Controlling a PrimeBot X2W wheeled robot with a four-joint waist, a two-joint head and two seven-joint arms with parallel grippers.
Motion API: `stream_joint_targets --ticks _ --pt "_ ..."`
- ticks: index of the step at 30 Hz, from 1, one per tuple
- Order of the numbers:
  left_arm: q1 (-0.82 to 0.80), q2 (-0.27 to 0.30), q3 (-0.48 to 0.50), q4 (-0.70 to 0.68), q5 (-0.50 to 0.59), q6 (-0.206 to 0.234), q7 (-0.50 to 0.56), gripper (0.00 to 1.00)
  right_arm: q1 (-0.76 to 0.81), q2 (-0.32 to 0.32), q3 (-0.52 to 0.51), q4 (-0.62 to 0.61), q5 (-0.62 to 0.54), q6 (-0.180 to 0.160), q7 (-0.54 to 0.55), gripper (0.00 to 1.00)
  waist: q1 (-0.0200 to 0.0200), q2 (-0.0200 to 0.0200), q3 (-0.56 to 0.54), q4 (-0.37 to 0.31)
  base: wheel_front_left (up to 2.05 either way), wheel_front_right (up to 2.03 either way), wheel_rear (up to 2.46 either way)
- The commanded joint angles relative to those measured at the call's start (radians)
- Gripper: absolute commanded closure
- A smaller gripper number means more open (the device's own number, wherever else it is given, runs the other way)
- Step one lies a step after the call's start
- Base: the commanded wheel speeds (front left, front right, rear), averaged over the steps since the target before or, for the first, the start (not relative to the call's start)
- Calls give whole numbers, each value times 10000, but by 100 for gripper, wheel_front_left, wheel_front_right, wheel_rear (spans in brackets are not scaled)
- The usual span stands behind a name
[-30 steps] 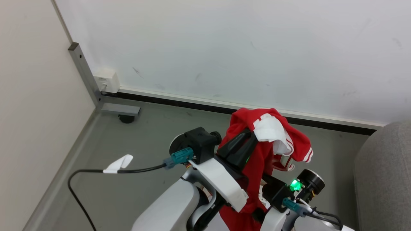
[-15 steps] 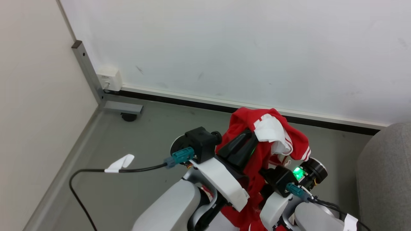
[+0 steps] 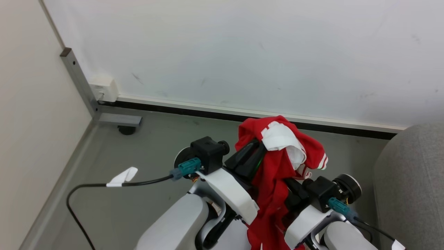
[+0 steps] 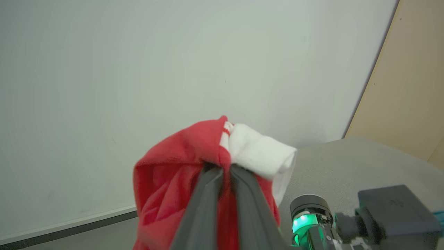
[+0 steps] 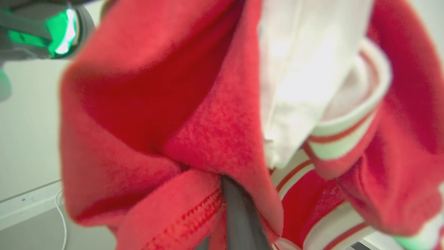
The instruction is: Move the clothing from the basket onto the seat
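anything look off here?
Yes: the red garment is bunched over the left gripper, whose jaws pinch it, and trails down between both forearms. The right gripper is buried in its folds, cloth crowding that wrist camera. It hangs beside the sofa, not on it.

A plain white wall (image 3: 242, 52) is meeting a smooth grey floor (image 3: 145, 139) along a thin black skirting strip (image 3: 208, 113). A grey metal post (image 3: 78, 80) is standing in the corner against a beige side panel (image 3: 24, 104), a small white plastic socket box (image 3: 103, 88) is sitting just beside it, and a black caster (image 3: 126, 130) is resting under its flat grey base bar (image 3: 119, 119)
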Motion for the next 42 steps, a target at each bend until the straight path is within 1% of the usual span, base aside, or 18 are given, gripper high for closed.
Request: stream_joint_targets --ticks 1,2,3,4,16,25,33,42 --pt "45 97 26 63 -121 40 -29 100 222 -14 -140 -248 119 -21 -3 100 0 0 10 -91 0 0 0" --pt "79 126 25 96 -124 49 -13 90 306 -8 -244 -437 142 -21 -3 100 0 0 15 -151 0 0 0" --pt "109 153 18 113 -128 74 -5 41 380 -13 -360 -636 181 -21 -3 100 0 0 23 -212 0 0 0" --pt "129 184 22 123 -122 88 -13 0 446 -24 -477 -829 220 -21 -3 100 0 0 31 -275 0 0 0" --pt "439 569 -40 -50 14 110 -389 0 1196 -233 -2307 -2791 405 -21 -5 100 0 0 134 -1416 0 0 0" --pt "552 841 -136 -137 309 90 -789 0 1366 -647 -3654 -3692 899 -22 -3 100 0 0 354 -2537 0 0 0" --pt "582 915 -192 -78 423 -25 -1026 0 1500 -987 -4222 -4257 1112 -22 -3 100 0 0 484 -3626 0 0 0" --pt "599 924 -228 33 710 -112 -1177 0 1756 -1027 -4557 -4638 1229 -22 -3 100 0 0 545 -4697 0 0 0"
